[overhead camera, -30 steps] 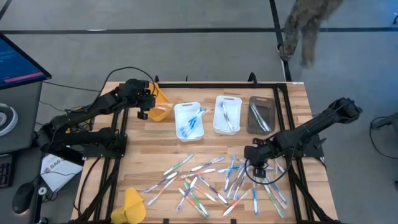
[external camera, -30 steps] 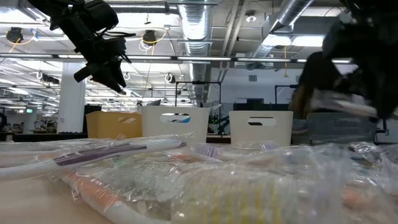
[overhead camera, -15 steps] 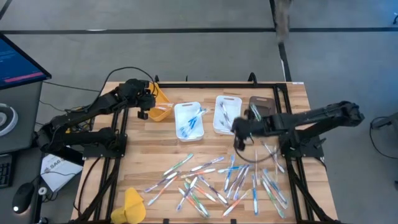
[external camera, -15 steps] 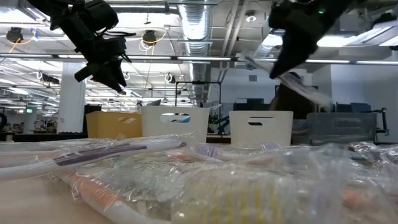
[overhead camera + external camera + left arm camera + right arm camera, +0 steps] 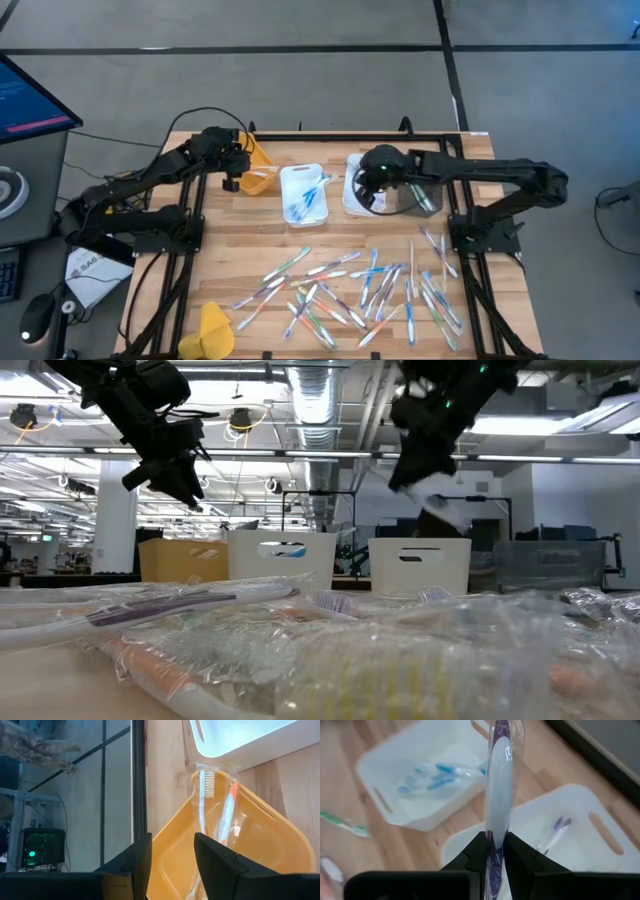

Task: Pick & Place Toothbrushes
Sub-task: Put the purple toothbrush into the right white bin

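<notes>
Right wrist view shows the right pincer [image 5: 494, 851] clamped on a wrapped toothbrush [image 5: 498, 795], pale handle with a purple tint, held above the second white tray [image 5: 362, 186]. Beside that sit a first white tray [image 5: 303, 192] with blue brushes, a dark tray [image 5: 425, 190] and a yellow tray [image 5: 259, 170] holding two orange brushes. The left pincer [image 5: 229, 180] hovers by the yellow tray, fingers apart. Loose toothbrushes [image 5: 355, 290], too many to count exactly, lie across the counter [image 5: 240, 250].
</notes>
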You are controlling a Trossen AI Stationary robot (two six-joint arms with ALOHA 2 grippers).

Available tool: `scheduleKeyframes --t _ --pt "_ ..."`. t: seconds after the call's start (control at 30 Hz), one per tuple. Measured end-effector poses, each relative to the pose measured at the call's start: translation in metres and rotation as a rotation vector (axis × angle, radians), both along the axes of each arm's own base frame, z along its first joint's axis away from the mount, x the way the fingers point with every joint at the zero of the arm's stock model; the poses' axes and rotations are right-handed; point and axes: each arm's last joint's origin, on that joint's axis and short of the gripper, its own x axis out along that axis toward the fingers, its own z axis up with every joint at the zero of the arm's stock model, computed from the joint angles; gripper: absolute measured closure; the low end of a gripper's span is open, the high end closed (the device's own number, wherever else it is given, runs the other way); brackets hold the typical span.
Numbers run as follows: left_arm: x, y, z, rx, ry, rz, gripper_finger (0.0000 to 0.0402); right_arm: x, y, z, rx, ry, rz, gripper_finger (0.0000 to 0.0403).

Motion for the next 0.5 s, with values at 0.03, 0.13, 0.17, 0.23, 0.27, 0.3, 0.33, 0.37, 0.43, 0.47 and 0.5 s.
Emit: scheduleKeyframes --t 0.03,0.13,0.17,0.23,0.27,0.3,0.33,0.37,0.43,0.47,0.5 --pt "0.0 0.0 0.0 0.0 0.0 0.0 0.026 0.003 -0.004 -0.005 0.008 0.008 -0.008 0.0359" --pt "0.0 0.0 0.0 0.001 -0.001 0.0 0.026 0.007 -0.016 -0.016 0.04 0.03 -0.028 0.0359" --pt "0.0 0.0 0.0 0.001 -0.001 0.0 0.026 0.007 -0.019 -0.018 0.049 0.032 -0.034 0.0359" --pt "0.0 0.0 0.0 0.001 -0.001 0.0 0.026 0.007 -0.022 -0.02 0.063 0.038 -0.054 0.0359" --pt "0.0 0.0 0.0 0.001 -0.001 0.0 0.026 0.007 -0.024 -0.021 0.072 0.036 -0.066 0.0359" --pt "0.0 0.0 0.0 0.001 -0.001 0.0 0.026 0.007 -0.025 -0.022 0.084 0.038 -0.079 0.0359" --pt "0.0 0.0 0.0 0.001 -0.001 0.0 0.026 0.006 -0.026 -0.023 0.098 0.045 -0.091 0.0358" --pt "0.0 0.0 0.0 0.001 -0.001 0.0 0.026 0.004 -0.026 -0.024 0.11 0.055 -0.101 0.0358" --pt "0.0 0.0 0.0 -0.006 -0.009 0.01 0.026 0.003 -0.027 -0.025 0.126 0.059 -0.124 0.0358" --pt "0.0 0.0 0.0 -0.009 -0.012 0.014 0.026 0.003 -0.027 -0.026 0.13 0.058 -0.129 0.0358" --pt "0.0 0.0 0.0 -0.011 -0.014 0.016 0.026 0.002 -0.026 -0.027 0.131 0.06 -0.127 0.0358"
